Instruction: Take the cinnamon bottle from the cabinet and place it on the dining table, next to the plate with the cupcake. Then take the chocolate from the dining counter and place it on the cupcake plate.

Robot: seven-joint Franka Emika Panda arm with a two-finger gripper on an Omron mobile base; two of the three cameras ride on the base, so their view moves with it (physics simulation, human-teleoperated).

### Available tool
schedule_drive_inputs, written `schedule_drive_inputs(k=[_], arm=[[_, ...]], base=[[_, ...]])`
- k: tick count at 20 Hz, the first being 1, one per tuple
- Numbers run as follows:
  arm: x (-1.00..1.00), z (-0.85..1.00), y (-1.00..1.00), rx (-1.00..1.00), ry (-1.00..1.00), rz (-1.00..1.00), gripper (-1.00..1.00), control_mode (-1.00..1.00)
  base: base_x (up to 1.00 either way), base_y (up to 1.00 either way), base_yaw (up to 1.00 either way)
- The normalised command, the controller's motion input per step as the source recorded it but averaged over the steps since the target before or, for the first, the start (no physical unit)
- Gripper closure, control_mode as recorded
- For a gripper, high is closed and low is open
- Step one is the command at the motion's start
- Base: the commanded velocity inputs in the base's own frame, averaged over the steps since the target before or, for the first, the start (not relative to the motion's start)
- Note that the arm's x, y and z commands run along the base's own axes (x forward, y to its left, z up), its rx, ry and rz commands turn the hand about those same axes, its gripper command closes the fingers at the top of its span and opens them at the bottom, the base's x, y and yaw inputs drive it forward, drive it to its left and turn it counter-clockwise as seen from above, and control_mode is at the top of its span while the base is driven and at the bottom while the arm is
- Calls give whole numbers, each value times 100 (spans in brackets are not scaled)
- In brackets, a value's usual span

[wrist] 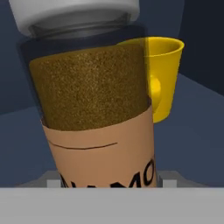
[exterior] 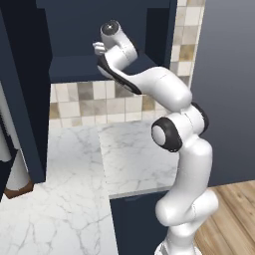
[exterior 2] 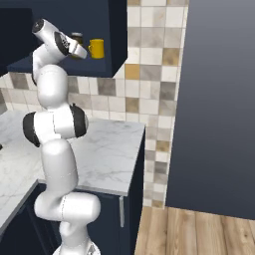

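Up close, speckled brown cylindrical cinnamon bottle (wrist: 94, 100)

Beige and grey tiled backsplash (exterior 2: 149, 94) running behind white marble surface (exterior: 134, 159), navy base cabinets (exterior 2: 132, 209) sitting beneath, wood plank floor (exterior 2: 199, 231) extending right, tall dark grey panel (exterior 2: 219, 99) rising alongside.

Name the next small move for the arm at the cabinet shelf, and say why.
Probably finish closing the pincer on the cinnamon bottle. In the hand view the bottle is very close and centred, with the yellow mug just behind it on the cabinet shelf. A firm grip should come before lifting, so the bottle neither slips nor knocks the mug.
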Motion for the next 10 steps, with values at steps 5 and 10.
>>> schedule_drive_inputs(k=[5, 10], arm=[[-78, -5, 0, 9, -1, 6, 100, -100], [-88, 0, 0, 15, 0, 18, 100, -100]], base=[[0, 0, 0], [0, 0, 0]])
